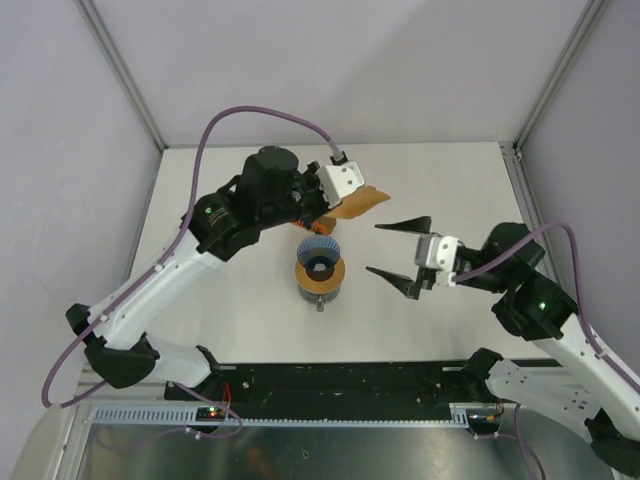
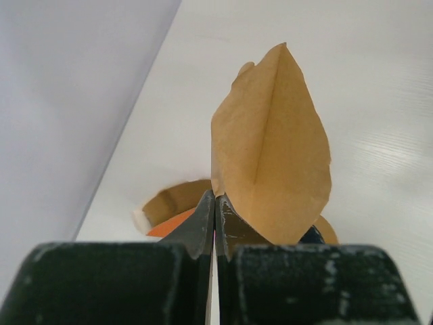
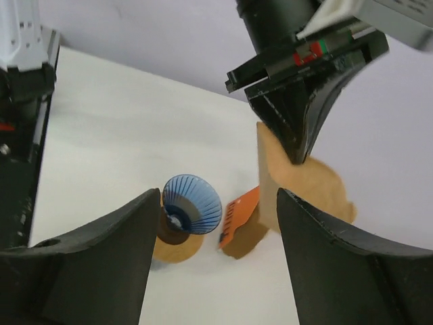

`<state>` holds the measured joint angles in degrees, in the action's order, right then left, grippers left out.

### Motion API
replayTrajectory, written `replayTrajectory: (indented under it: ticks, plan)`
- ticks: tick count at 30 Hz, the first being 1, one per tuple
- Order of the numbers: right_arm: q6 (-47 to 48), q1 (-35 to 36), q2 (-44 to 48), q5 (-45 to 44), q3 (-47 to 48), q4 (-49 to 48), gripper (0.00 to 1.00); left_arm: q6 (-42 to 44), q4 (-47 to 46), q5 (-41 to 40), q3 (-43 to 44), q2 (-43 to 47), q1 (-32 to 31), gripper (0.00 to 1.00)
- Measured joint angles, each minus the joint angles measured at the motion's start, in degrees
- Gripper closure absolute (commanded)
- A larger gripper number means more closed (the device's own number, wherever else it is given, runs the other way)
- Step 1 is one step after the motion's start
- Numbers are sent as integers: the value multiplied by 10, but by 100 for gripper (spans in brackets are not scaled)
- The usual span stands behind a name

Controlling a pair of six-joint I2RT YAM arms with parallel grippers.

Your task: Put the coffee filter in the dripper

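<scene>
Between left claw (image 2: 215, 203) tips, coffee filter (image 2: 270, 162) sits pinched.

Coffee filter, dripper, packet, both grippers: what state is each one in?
coffee filter: folded flat, held in the air
dripper: upright, empty
packet: resting on the table, untouched
left gripper: shut on the coffee filter
right gripper: open, empty
</scene>
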<state>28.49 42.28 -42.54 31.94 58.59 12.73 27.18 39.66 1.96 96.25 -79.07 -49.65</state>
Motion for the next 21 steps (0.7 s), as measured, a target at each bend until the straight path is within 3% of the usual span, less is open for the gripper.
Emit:
replayTrajectory:
  ticks: [5,8,21]
  plan:
    - [163,82,-73,-47,77,82,31,-14,36,35,-18,25,0,100]
    - [212,112,-120,-77,120,130,32,-17,57,49,-27,26,0,100]
    - [254,144,-210,-204,172,243,35,-17,91,75,-37,26,-1,100]
